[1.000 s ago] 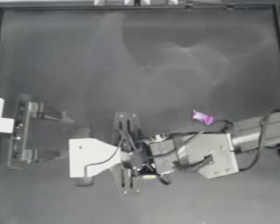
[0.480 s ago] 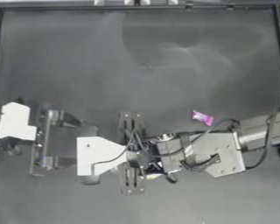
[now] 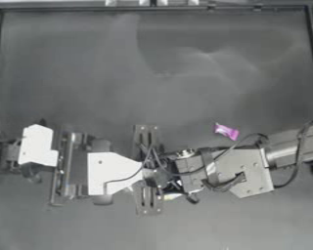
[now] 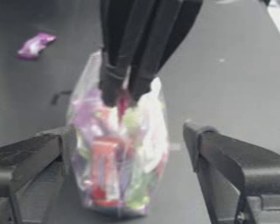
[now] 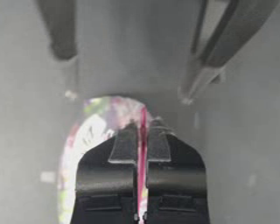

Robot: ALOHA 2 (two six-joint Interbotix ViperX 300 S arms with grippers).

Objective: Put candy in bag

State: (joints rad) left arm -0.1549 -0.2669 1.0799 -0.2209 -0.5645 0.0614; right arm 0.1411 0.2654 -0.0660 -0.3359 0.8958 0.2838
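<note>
Left gripper (image 4: 127, 175) advanced since a second ago, jaws wide, now straddling clear plastic zip bag of coloured sweets (image 4: 119, 162). Right gripper (image 5: 141, 133) pinches bag's pink seal. Purple-pink wrapped candy (image 3: 226, 131) on dark table (image 3: 159, 63), 2 o'clock of bag; mouth-opening likely next

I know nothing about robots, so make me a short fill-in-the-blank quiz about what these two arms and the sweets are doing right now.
1. The right end effector is shut on the ____ strip of the clear plastic zip bag of colourful sweets.
2. The left end effector has its jaws ____, one on each side of the bag.
3. The small candy in a shiny purple-pink wrapper lies on the dark ____, outside the bag.

Missing words: seal; open; table
</note>
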